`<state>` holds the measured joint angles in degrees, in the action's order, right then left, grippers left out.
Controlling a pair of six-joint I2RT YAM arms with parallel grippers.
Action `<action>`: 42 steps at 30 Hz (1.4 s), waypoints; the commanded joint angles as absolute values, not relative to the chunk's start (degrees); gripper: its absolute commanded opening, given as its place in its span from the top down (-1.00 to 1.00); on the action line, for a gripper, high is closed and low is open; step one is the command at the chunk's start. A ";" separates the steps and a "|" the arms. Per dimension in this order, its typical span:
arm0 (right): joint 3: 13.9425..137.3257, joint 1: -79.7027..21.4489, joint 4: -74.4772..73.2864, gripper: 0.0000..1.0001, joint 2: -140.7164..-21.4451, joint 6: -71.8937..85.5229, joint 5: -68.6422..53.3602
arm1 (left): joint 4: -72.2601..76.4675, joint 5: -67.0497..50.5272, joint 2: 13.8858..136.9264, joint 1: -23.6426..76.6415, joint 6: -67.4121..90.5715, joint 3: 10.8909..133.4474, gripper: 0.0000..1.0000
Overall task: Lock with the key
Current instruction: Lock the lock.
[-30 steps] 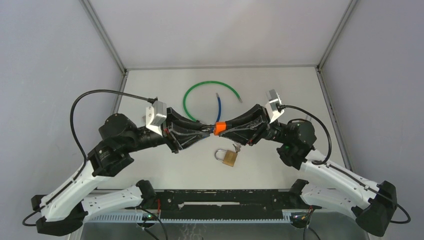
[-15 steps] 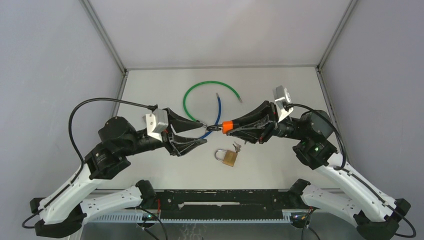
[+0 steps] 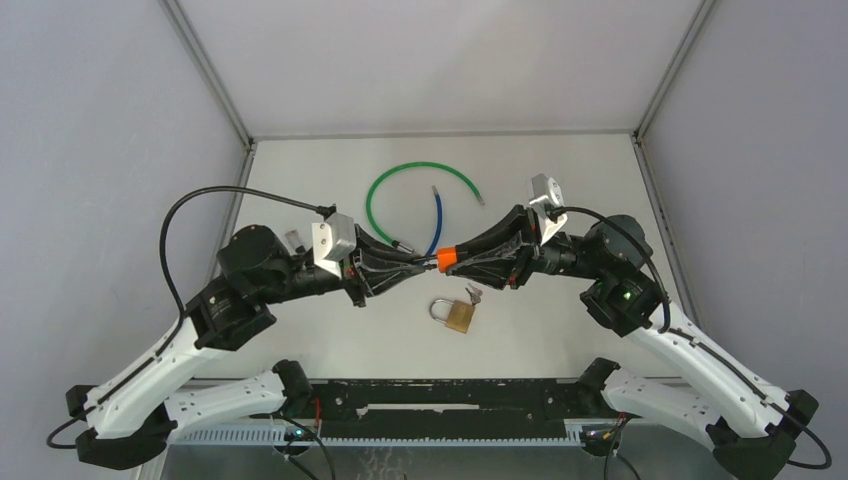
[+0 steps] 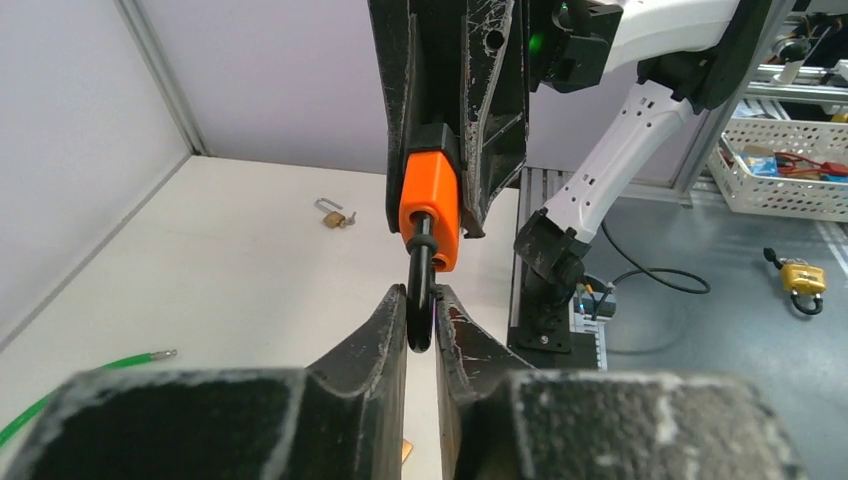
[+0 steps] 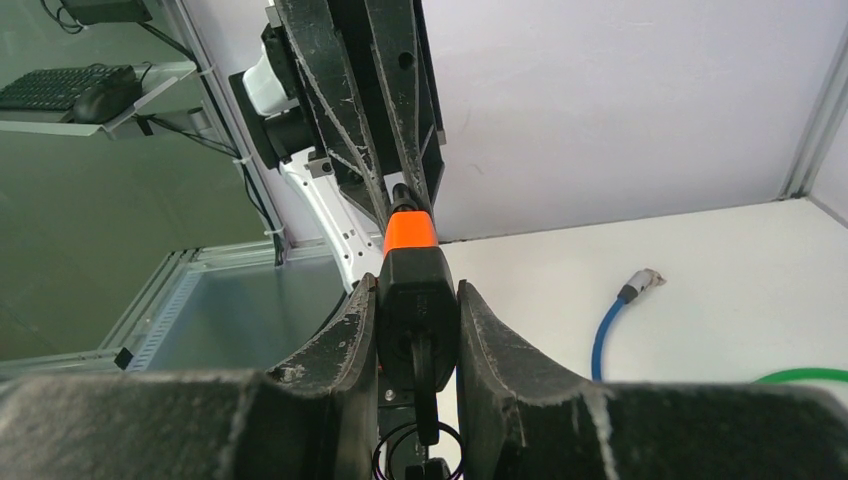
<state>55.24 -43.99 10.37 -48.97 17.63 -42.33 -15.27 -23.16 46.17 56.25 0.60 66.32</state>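
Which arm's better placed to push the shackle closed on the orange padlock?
Left, probably. The left gripper is pinched on the shackle, in line with the orange padlock, while the right gripper clamps its body and can only brace it.

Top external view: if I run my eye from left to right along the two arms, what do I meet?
left wrist camera → left claw → orange padlock → right claw → right wrist camera
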 commanded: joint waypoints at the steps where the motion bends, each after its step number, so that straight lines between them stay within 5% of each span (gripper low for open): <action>1: 58.01 -44.40 13.84 1.00 -47.55 16.61 -41.35 | -13.81 -23.95 46.28 56.51 2.58 66.13 0.71; 5: 57.99 -44.58 13.71 1.00 -47.55 16.70 -41.33 | -13.04 -24.98 46.65 56.51 3.74 66.45 1.00; 29: 56.52 -45.97 21.70 1.00 -52.14 20.68 -36.61 | 6.00 -21.62 52.78 61.45 17.35 62.32 1.00; 42: 51.43 -46.33 23.10 1.00 -53.97 20.38 -29.61 | 2.29 -14.71 59.19 61.78 20.75 71.38 1.00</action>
<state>54.94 -45.10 24.84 -49.25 21.37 -32.84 2.59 -14.83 52.77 59.88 17.47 66.37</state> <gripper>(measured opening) 0.328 0.026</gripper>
